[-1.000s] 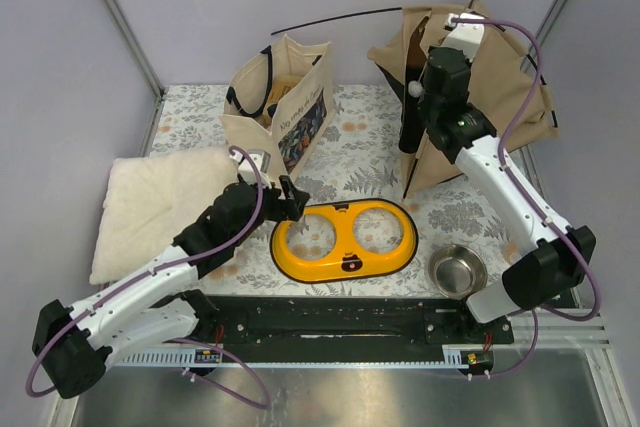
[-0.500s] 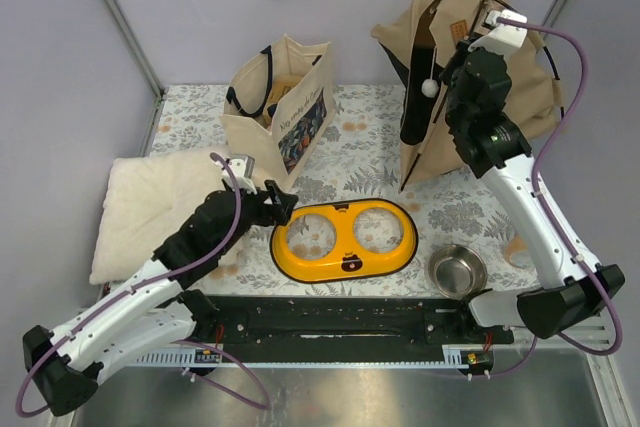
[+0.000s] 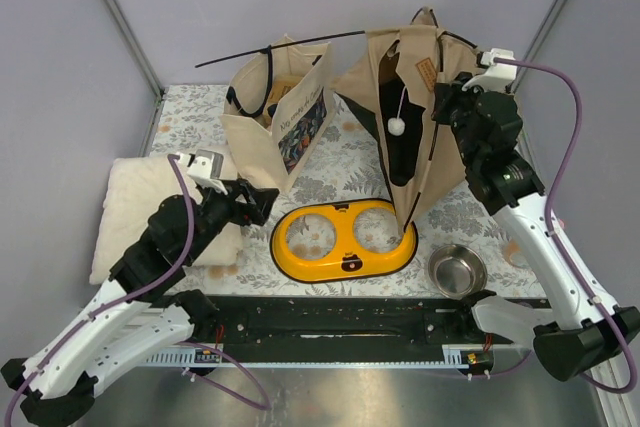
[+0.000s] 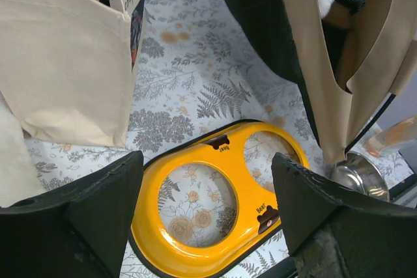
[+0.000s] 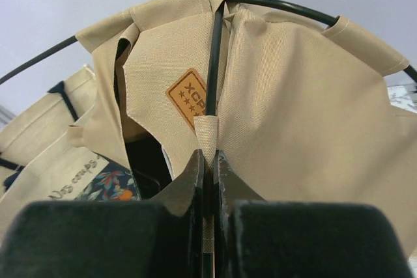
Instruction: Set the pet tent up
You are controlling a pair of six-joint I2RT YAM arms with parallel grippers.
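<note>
The tan pet tent hangs partly unfolded at the back right, its lower edge near the yellow bowl stand. Its white pompom dangles in the dark doorway, and a thin black pole sticks out to the left over the tote bag. My right gripper is shut on a fabric loop and pole of the tent, just below the brown label patch. My left gripper is open and empty, above the table left of the stand. In the left wrist view it frames the stand, with the tent at upper right.
A beige tote bag stands at the back middle. A cream pillow lies at the left under my left arm. A yellow two-hole bowl stand lies in front. A steel bowl sits to its right.
My right gripper has swung the tent leftward and down towards the bowl stand, and the pole now reaches over the tote bag. My left arm has pulled back to the left.
</note>
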